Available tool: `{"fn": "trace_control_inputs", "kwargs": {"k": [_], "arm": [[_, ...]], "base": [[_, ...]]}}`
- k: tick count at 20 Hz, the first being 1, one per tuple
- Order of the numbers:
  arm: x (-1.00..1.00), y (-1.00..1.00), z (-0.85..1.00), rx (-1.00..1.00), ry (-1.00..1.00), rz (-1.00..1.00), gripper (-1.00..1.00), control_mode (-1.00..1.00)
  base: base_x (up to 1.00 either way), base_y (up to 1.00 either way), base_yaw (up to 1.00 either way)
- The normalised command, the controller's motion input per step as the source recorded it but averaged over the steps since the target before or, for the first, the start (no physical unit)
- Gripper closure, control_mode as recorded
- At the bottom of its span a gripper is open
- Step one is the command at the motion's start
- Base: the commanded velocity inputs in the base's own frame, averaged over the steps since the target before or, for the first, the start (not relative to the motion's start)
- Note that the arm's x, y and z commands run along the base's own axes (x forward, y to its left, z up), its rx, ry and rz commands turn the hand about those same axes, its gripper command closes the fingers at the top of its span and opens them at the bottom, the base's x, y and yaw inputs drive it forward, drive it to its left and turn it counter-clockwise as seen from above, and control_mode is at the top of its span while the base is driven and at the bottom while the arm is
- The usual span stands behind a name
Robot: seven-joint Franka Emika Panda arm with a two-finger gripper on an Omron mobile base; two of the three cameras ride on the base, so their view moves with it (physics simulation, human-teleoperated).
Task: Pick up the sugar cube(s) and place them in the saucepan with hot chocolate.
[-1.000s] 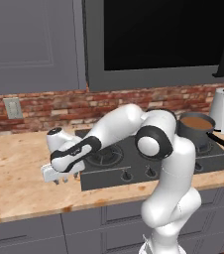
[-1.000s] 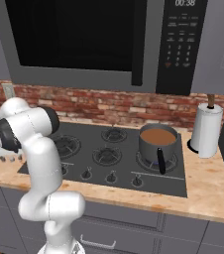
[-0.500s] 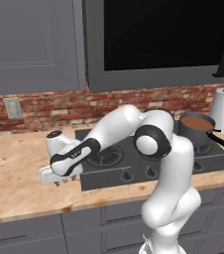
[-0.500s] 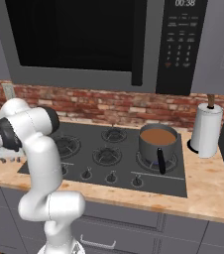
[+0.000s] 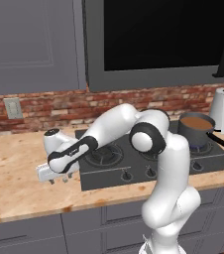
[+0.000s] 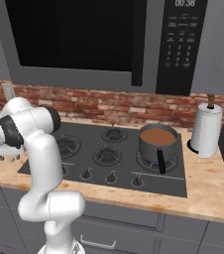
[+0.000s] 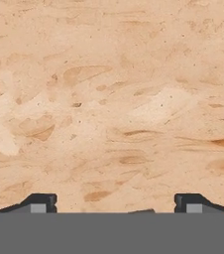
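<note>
Claw [image 5: 57, 179] splayed, pointing down at counter [image 5: 15, 188].

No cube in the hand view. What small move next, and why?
Probably lift the tool a little to widen the view: it hangs open, low over the wooden counter left of the stove, and I can't make out the sugar cube between its tips.

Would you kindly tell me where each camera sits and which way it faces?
Left base view: behind the arm's left, facing the stove and saucepan; arm rises lower right, gripper over the counter.
Right base view: behind its right, same stove and saucepan; arm lower left.
Hand view: on the hand, facing the counter; open fingertips at bottom.
</note>
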Motion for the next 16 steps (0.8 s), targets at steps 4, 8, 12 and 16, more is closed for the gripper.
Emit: {"fn": "trace_control_inputs", "kwargs": {"k": [4, 8, 12, 16], "arm": [[0.08, -0.07, -0.14, 0.00, 0.00, 0.00, -1.00, -1.00], [-0.04, -0.17, -0.08, 0.00, 0.01, 0.00, -1.00, -1.00], [-0.14, -0.23, -0.08, 0.00, 0.00, 0.00, -1.00, -1.00], [-0.23, -0.21, -0.08, 0.00, 0.00, 0.00, -1.00, -1.00]], "base": [[0.00, 0.00, 0.00], [0.00, 0.00, 0.00], [0.00, 0.00, 0.00], [0.00, 0.00, 0.00]]}}
